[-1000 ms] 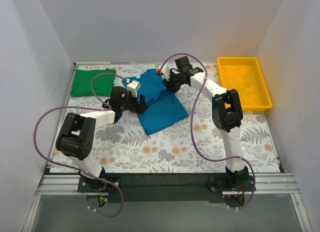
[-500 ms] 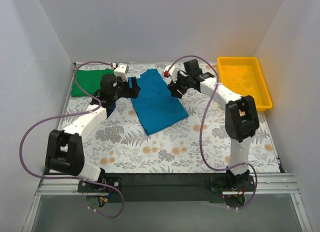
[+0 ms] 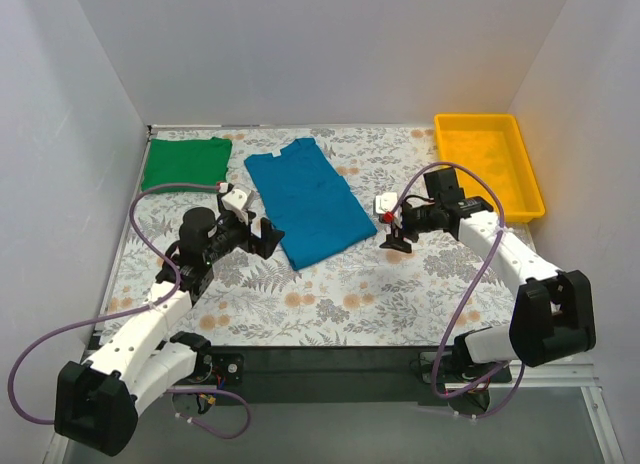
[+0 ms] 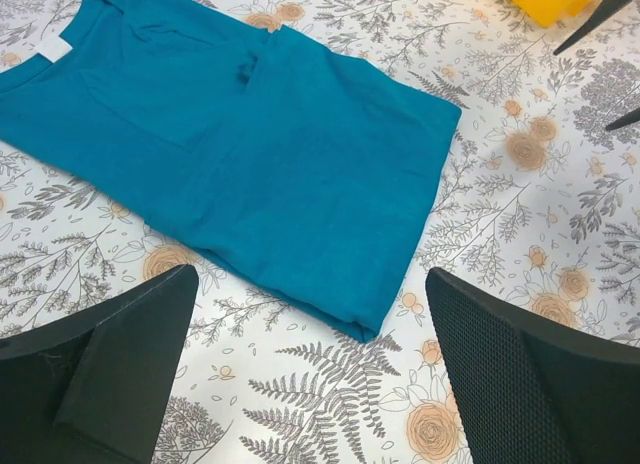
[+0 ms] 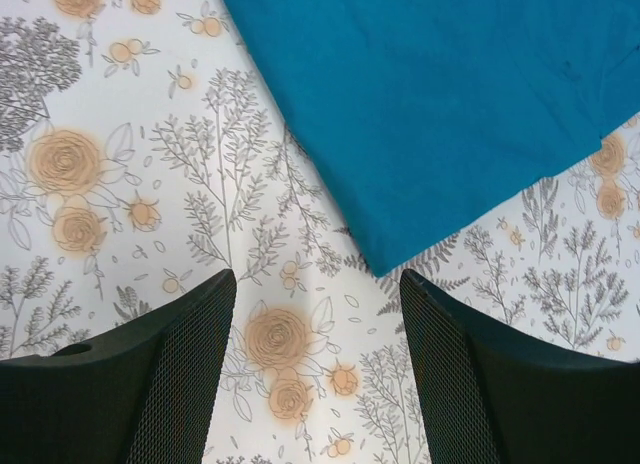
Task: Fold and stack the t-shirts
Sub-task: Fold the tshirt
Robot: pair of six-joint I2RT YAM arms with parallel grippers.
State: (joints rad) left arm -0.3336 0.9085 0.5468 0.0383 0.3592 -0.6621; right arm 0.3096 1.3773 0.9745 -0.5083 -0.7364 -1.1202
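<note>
The bright green cotton t-shirt (image 3: pixel 186 164) lies folded into a compact rectangle at the upper left of the overhead view, so that garment looks finished. The teal-blue cotton t-shirt (image 3: pixel 305 199) lies at the centre on the floral-patterned tablecloth (image 3: pixel 330 294), its sleeves tucked in to make one long slanted panel. It looks only partly folded. By my judgement it needs folding across its length and then stacking with the green one. The left gripper (image 3: pixel 268 237), at the panel's lower left, and the right gripper (image 3: pixel 393 236), to its right, both have their fingers spread apart and hold nothing. The yellow plastic tray (image 3: pixel 485 164) sits at upper right.
</note>
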